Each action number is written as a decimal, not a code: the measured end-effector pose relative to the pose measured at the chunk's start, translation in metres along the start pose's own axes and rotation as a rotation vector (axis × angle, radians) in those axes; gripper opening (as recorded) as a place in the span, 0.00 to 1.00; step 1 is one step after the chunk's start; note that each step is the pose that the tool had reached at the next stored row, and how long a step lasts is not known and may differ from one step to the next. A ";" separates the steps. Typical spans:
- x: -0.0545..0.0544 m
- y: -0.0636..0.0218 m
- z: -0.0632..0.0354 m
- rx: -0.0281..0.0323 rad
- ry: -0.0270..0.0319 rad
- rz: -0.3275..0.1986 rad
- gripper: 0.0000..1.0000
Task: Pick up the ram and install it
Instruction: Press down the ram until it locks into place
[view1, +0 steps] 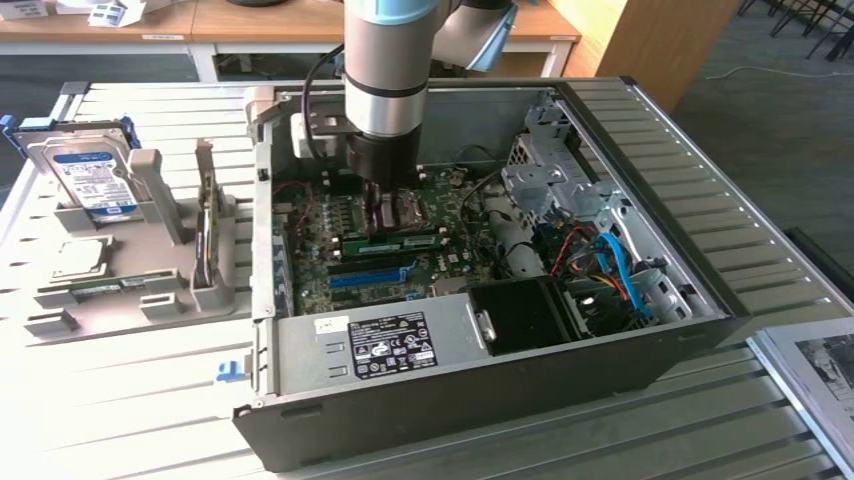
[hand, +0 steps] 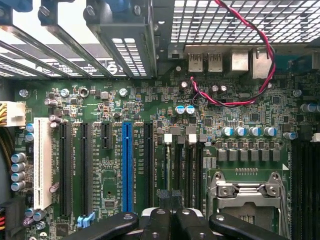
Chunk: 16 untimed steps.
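Since the gripper (view1: 378, 203) (hand: 169, 216) is down inside the open computer case (view1: 467, 405) with its fingers clenched together, and nothing green can be seen clamped between them, I read this step as seating or pressing the ram rather than carrying it, though that's a judgement. In the exterior view the ram (view1: 394, 243), a green stick with a pale label, lies along the motherboard (hand: 100, 105) between the blue slot (view1: 367, 277) (hand: 127, 165) and the CPU socket (hand: 245, 192). It is just beside the fingertips, on the side nearer the power supply (view1: 380, 345); whether they touch it I cannot tell. In the wrist view the closed tips sit at the end of two dark slots with white latches (hand: 175, 131), beside the socket. To do this well, any push should go straight down on the stick's top edge, with no sideways lean, and both ends should sink evenly so the latches snap in. A tilted stick would bind. Keep off the socket's metal frame and clear of the red-and-black wire (hand: 260, 60) near the rear ports. Outside the case, a thin board (view1: 207, 225) stands on edge in the gray rack (view1: 94, 315); I cannot tell what it is.
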<state>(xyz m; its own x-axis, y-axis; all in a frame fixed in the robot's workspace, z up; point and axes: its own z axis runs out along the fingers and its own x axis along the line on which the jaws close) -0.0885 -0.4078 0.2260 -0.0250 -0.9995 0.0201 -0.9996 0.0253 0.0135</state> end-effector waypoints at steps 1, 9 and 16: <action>0.000 0.0000 0.0001 0.0001 -0.0002 0.000 0.10; 0.000 0.0000 0.0014 -0.0001 0.0000 0.000 0.10; 0.001 -0.0001 0.0030 0.0000 -0.0001 0.000 0.10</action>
<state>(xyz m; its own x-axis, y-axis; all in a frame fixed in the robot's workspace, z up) -0.0884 -0.4087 0.2231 -0.0249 -0.9995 0.0200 -0.9996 0.0252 0.0134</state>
